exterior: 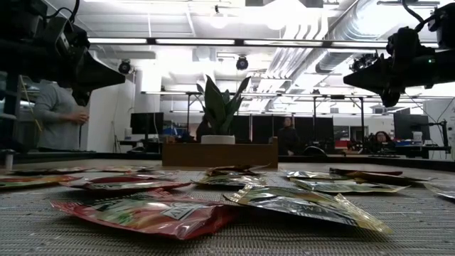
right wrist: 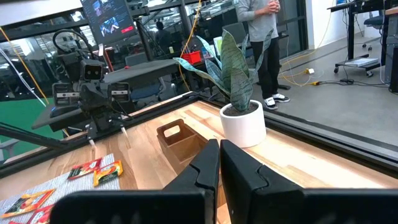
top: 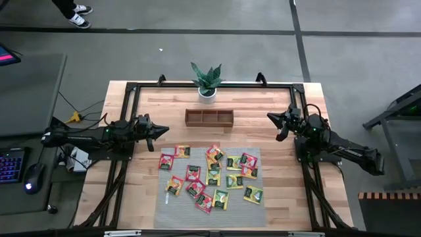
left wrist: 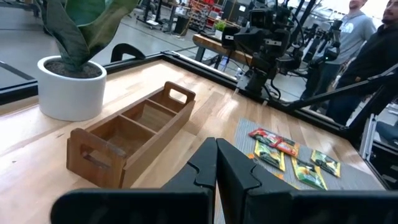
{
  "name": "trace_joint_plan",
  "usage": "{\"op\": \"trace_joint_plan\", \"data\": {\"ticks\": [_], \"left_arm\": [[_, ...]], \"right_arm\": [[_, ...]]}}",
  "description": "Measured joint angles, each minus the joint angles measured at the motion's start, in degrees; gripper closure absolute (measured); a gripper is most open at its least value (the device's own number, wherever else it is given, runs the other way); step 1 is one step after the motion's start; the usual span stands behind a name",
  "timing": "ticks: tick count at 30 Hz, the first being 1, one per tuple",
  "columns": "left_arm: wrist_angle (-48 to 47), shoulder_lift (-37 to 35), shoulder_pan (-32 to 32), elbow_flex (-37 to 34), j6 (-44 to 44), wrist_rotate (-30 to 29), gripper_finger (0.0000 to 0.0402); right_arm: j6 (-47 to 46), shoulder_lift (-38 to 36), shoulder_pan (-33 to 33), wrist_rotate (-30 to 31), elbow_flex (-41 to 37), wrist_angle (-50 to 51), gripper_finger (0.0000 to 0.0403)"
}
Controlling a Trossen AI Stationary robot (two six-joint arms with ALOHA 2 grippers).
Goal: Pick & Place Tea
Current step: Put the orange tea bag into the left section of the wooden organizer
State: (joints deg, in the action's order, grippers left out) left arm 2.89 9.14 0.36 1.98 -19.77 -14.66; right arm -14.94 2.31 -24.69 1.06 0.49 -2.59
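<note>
Clearly the tea (top: 212,178) calls for a delicate pinch: the sachets are small flat foil-like packets, red, yellow and green, and I judge them very light, limp and a little slippery, with nothing rigid inside to push against. They lie scattered on the grey ribbed mat (top: 164,207) at the near half of the bench (top: 276,105), several overlapping or touching their neighbours, so a careless grab could lift two at once or slide one across the ribs. In the low view their edges curl up off the mat, and that raised edge or a free corner looks like the best place to take hold, one finger slipping under and the other pressing on top; a sachet lying apart from the pile seems the easier first choice.

The wooden tray (top: 209,117) with three compartments sits farther back, just in front of the potted plant (top: 207,82), and shows nothing inside.

The left gripper (top: 166,130) hangs above the bench near the mat's left far corner, its fingers pressed together and holding nothing. The right gripper (top: 271,117) hangs beyond the mat's right far corner, level with the tray, likewise closed and empty. Neither touches any sachet.
</note>
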Motion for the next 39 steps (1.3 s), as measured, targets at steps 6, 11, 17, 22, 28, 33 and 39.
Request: {"op": "trace_joint_plan", "data": {"ticks": [6,11,17,22,28,33,39], "left_arm": [[0.0,0.0,0.0,0.0,0.0,-1.2,0.0401],[1.0,0.0,0.0,0.0,0.0,-2.4,0.0401],[1.3,0.0,0.0,0.0,0.0,-1.9,0.0401],[1.4,0.0,0.0,0.0,0.0,-1.2,0.0401],[3.6,0.0,0.0,0.0,0.1,2.0,0.0401],[3.5,0.0,0.0,0.0,0.4,0.8,0.0401],[3.2,0.0,0.0,2.2,5.0,5.3,0.0401]], "right_arm": [[0.0,0.0,0.0,0.0,0.0,0.0,0.0391],[0.0,0.0,0.0,0.0,0.0,0.0,0.0391],[0.0,0.0,0.0,0.0,0.0,0.0,0.0391],[0.0,0.0,0.0,0.0,0.0,0.0,0.0391],[0.0,0.0,0.0,0.0,0.0,0.0,0.0391],[0.0,0.0,0.0,0.0,0.0,0.0,0.0391],[0.0,0.0,0.0,0.0,0.0,0.0,0.0391]]}}
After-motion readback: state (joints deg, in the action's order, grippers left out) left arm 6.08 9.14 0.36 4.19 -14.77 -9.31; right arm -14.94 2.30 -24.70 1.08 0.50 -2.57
